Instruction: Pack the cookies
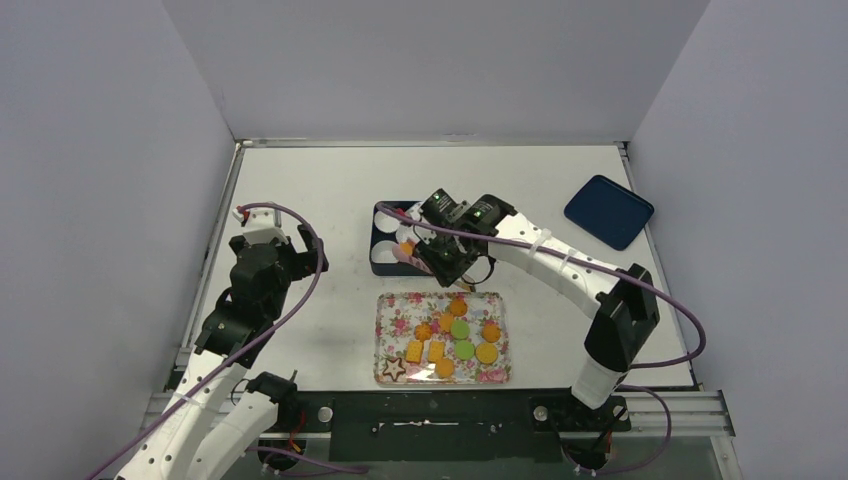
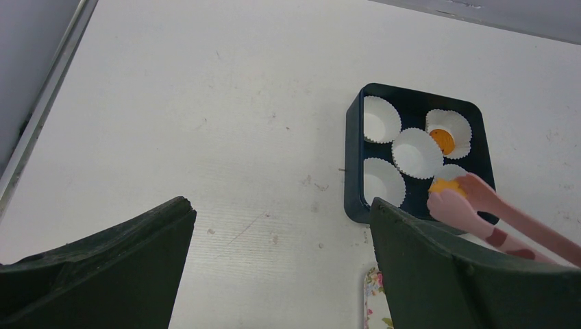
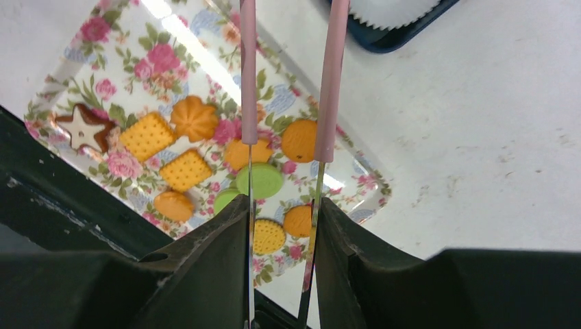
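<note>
While right gripper (image 3: 282,214) clamps tongs (image 3: 249,82), cookie (image 2: 444,186) pinched

The right gripper (image 3: 282,218) and its pink tongs (image 2: 452,208) reach over the near right corner of the dark box (image 2: 353,164), closing that side, while bare table (image 1: 320,190) lies open left of the box and the blue lid (image 1: 608,210) sits well apart at the far right.

No legible text, label, brand, number or sign on anything in any view.
</note>
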`<state>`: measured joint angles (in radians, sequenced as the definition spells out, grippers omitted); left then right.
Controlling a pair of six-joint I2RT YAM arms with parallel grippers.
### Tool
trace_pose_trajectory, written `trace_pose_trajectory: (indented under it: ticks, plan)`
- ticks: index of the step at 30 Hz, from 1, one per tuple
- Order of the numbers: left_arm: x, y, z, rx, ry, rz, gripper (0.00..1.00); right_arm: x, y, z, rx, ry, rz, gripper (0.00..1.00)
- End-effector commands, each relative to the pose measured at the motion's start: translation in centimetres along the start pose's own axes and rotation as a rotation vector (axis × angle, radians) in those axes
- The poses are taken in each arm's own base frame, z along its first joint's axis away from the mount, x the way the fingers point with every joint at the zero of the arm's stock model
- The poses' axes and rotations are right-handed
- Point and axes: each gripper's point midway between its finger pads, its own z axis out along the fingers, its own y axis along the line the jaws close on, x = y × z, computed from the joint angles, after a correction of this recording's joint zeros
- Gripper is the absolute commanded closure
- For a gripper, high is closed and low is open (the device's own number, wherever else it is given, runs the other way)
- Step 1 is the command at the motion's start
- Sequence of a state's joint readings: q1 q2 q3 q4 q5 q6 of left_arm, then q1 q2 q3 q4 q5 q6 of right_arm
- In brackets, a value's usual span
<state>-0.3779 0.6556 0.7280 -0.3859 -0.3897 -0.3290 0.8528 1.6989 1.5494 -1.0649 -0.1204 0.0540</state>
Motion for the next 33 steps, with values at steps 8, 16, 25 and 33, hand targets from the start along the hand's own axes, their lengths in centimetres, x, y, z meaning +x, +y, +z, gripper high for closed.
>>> trace_pose_trajectory:
  ticks: [8, 16, 25, 33]
  plan:
    - [-0.8, -0.5, -0.3, 0.023, -0.028, -0.001, 0.03, -7.4, -5.3, -0.5, 0.050, -0.168, 0.060, 0.88]
    - [-0.8, -0.7, -0.4, 0.033, -0.030, 0.001, 0.03, -10.2, -6.5, 1.8, 0.035, -0.165, 0.031, 0.87]
    - [-0.8, -1.0, -0.5, 0.043, -0.031, 0.002, 0.03, -11.5, -7.0, 4.0, 0.014, -0.147, 0.035, 0.86]
    - [-0.8, -1.0, -0.5, 0.042, -0.031, 0.004, 0.03, -11.6, -7.6, 5.7, 0.011, -0.125, 0.044, 0.83]
